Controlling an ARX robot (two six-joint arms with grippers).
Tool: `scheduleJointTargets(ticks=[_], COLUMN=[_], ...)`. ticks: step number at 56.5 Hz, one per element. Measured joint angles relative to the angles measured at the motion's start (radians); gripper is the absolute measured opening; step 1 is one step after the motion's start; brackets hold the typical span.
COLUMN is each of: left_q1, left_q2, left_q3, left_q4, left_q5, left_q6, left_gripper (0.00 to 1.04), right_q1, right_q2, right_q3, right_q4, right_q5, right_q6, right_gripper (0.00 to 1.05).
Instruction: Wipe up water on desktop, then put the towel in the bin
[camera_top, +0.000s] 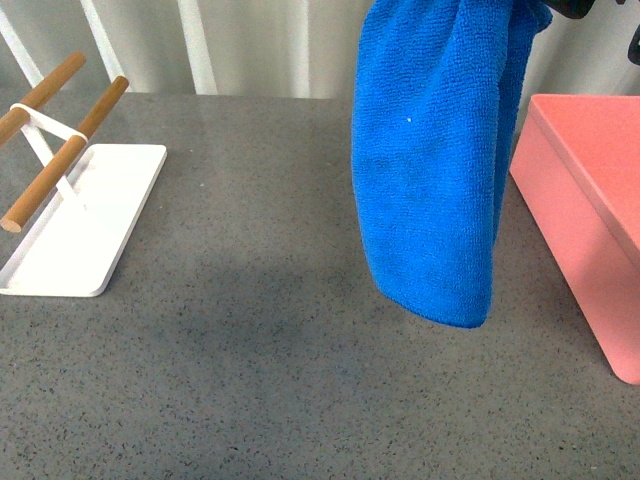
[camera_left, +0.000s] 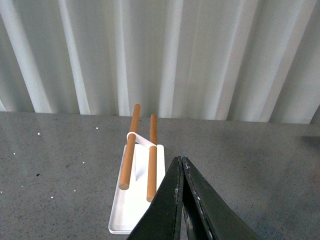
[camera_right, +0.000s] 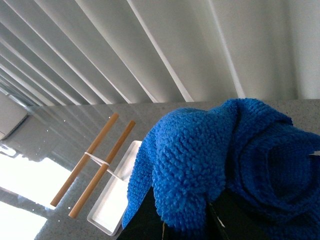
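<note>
Two steps make up this job, and judging from the front view the first was in hand. The towel (camera_top: 430, 170) hung in a long bright blue drape, gathered at the top of the frame. Its lower end appeared to hang clear of the desktop (camera_top: 250, 380), beside the near wall of the bin (camera_top: 590, 200) but not yet over its opening. I could pick out no standing water on the speckled grey surface, only a faintly darker patch that might have been damp or shadow. The white tray (camera_top: 85, 215) with its wooden bars sat well apart on the far left. In the left wrist view the left gripper (camera_left: 181, 164) was closed tip to tip with nothing between its jaws, held above the desktop and pointing at the tray. In the right wrist view the right gripper (camera_right: 190, 219) was clamped on the towel, whose fluffy loops bulged thickly over both dark fingers (camera_right: 146, 220). How wide the jaws stood under the cloth could not be told. The towel looked plush, plain and bunched, with no obvious sodden sag. The next move probably called for lowering the bundle onto the desktop beside the bin, without letting go.
</note>
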Motion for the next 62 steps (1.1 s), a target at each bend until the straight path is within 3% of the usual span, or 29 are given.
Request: scheduleJointTargets(ticks=[10, 16, 28, 35, 44, 53, 56, 62], left_q1=[0.000, 0.000, 0.000, 0.000, 0.000, 0.000, 0.000, 0.000], left_q2=[-0.048, -0.172, -0.206, -0.206, -0.206, -0.206, -0.206, -0.206], left_q3=[0.000, 0.000, 0.000, 0.000, 0.000, 0.000, 0.000, 0.000], left_q4=[-0.048, -0.202, -0.213, -0.213, -0.214, -0.214, -0.214, -0.214], left_q5=[0.000, 0.000, 0.000, 0.000, 0.000, 0.000, 0.000, 0.000], left_q6=[0.000, 0.000, 0.000, 0.000, 0.000, 0.000, 0.000, 0.002], left_gripper=[0.04, 0.04, 0.04, 0.25, 0.64, 0.91, 0.99, 0.98], right_q1=[0.005, 0.006, 0.008, 0.009, 0.023, 0.038, 0.043, 0.060], right_q2=[0.002, 0.008, 0.020, 0.033, 0.118, 0.235, 0.282, 0.404], right_q3=[0.000, 0.000, 0.002, 0.010, 0.093, 0.207, 0.244, 0.328], right_q4=[-0.003, -0.005, -0.011, -0.046, -0.192, -0.338, -0.377, -0.457], right_q5=[0.005, 0.006, 0.014, 0.049, 0.151, 0.240, 0.264, 0.309], right_q6=[-0.004, -0.007, -0.016, -0.038, -0.137, -0.229, -0.256, -0.293], right_gripper=[0.08, 0.08, 0.08, 0.08, 0.08, 0.08, 0.08, 0.08])
